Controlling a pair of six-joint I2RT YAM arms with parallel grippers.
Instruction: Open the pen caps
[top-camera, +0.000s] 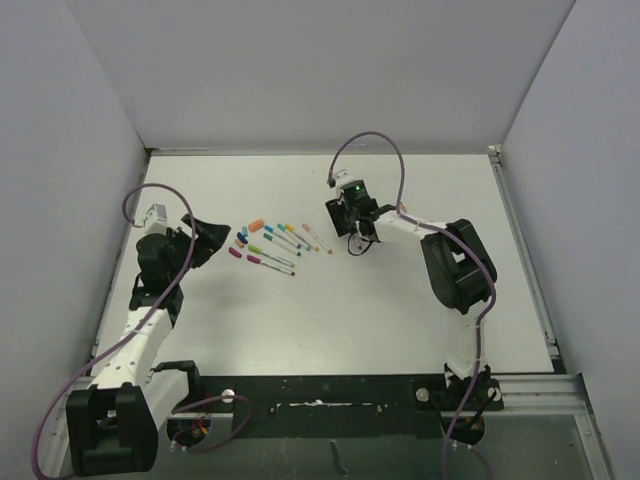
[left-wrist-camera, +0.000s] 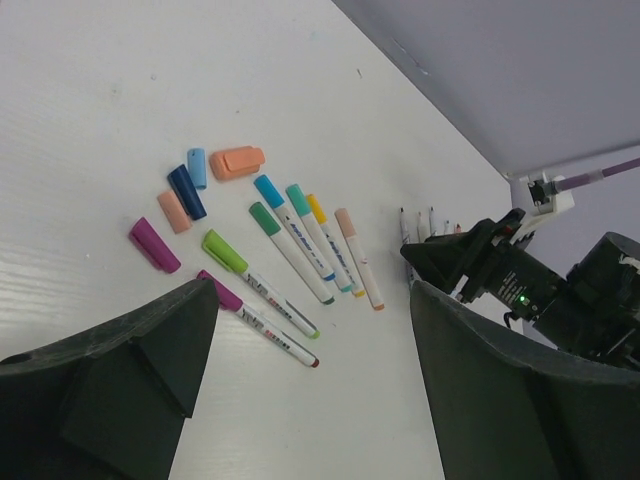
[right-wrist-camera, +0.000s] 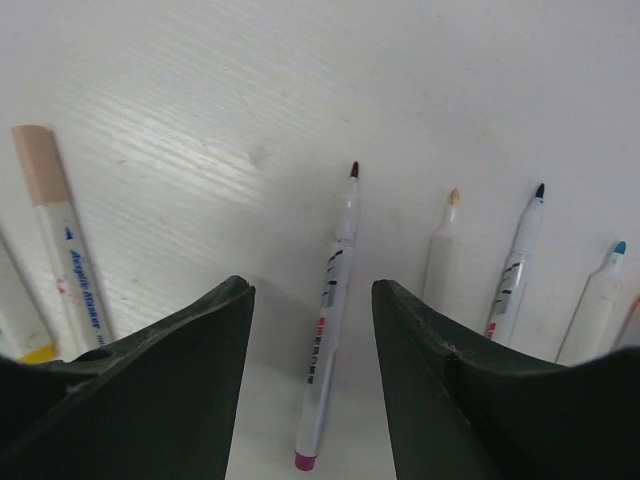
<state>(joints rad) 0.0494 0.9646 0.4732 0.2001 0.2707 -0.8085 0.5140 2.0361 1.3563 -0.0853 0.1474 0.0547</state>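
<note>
Several loose pen caps lie in a cluster: a fat orange one (left-wrist-camera: 237, 161), light blue (left-wrist-camera: 196, 167), dark blue (left-wrist-camera: 187, 192), peach (left-wrist-camera: 173, 211) and magenta (left-wrist-camera: 155, 245); they show in the top view (top-camera: 247, 234). Beside them lie several capped pens (left-wrist-camera: 300, 250). My right gripper (right-wrist-camera: 312, 292) is open, low over an uncapped pen with a magenta end (right-wrist-camera: 330, 300) that lies on the table between the fingers. More uncapped pens (right-wrist-camera: 515, 262) lie to its right. My left gripper (left-wrist-camera: 312, 300) is open and empty, near the capped pens.
A peach-capped pen (right-wrist-camera: 60, 230) lies left of my right gripper. The white table (top-camera: 330, 310) has walls on three sides. The right arm's cable (top-camera: 370, 140) loops above its wrist.
</note>
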